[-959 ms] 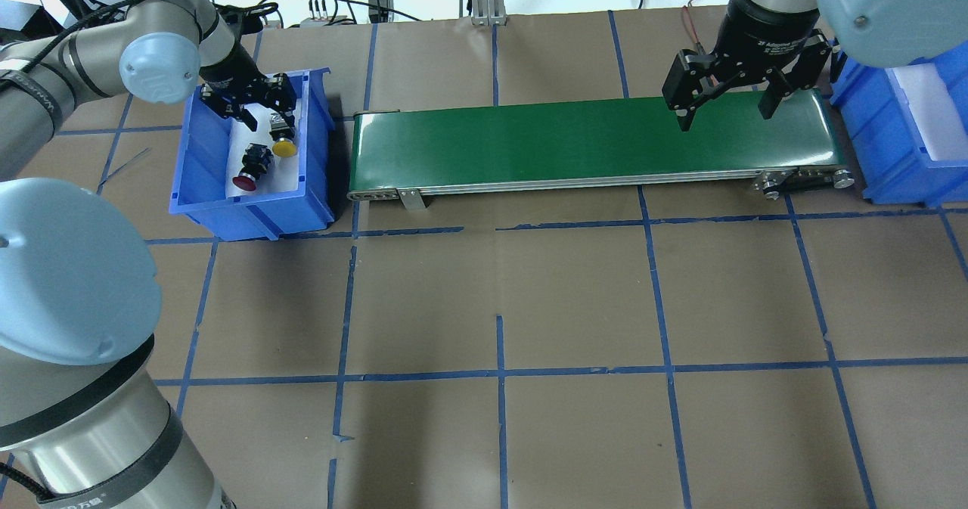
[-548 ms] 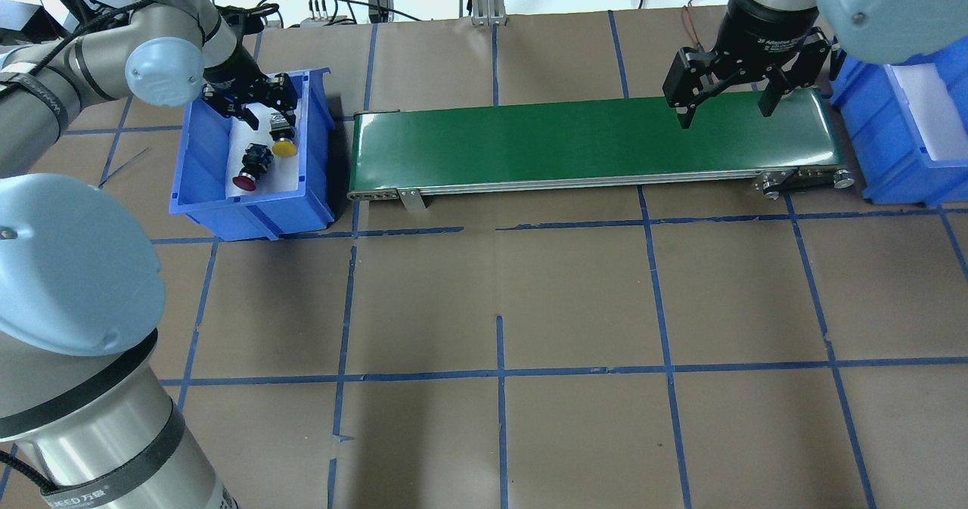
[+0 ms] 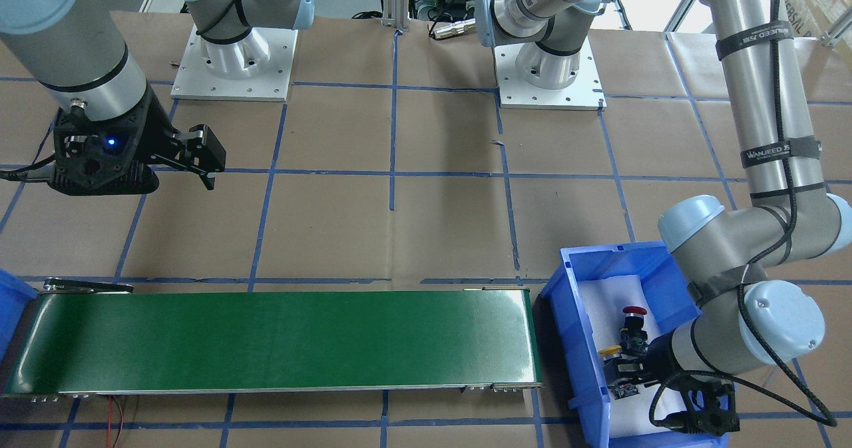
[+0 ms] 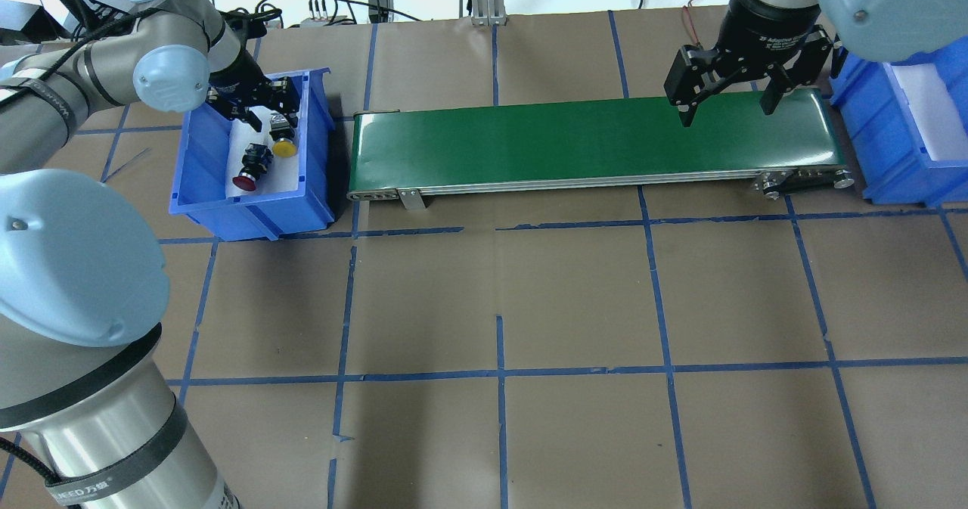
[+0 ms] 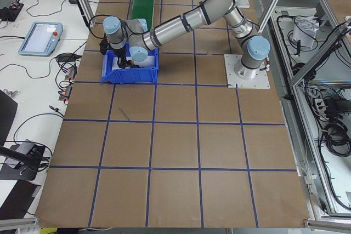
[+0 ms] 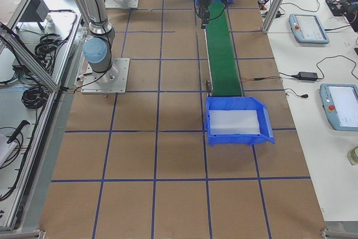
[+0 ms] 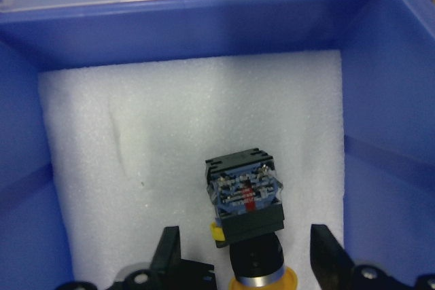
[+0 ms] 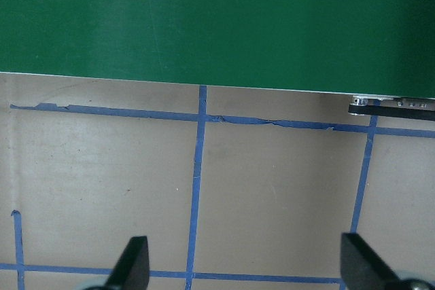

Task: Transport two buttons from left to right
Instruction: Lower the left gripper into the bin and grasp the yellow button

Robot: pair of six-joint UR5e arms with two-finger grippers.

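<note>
Cap of the yellow button (image 7: 246, 216) is cropped in the left wrist view. It and the red button (image 4: 248, 170) are laid in the bin (image 4: 198, 153), caps toward the robot. The left pincer (image 7: 245, 236) is spread astride the yellow one, and the right pincer (image 4: 726, 113) is held spread near the belt (image 4: 567, 142).

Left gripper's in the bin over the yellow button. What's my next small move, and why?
I'd probably lower the left gripper slightly, then close on the yellow button. Its open fingers flank the button without touching it, and the button lies roughly centred between them.

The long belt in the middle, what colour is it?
The belt is dark green, clearest in the overhead exterior view.
</note>
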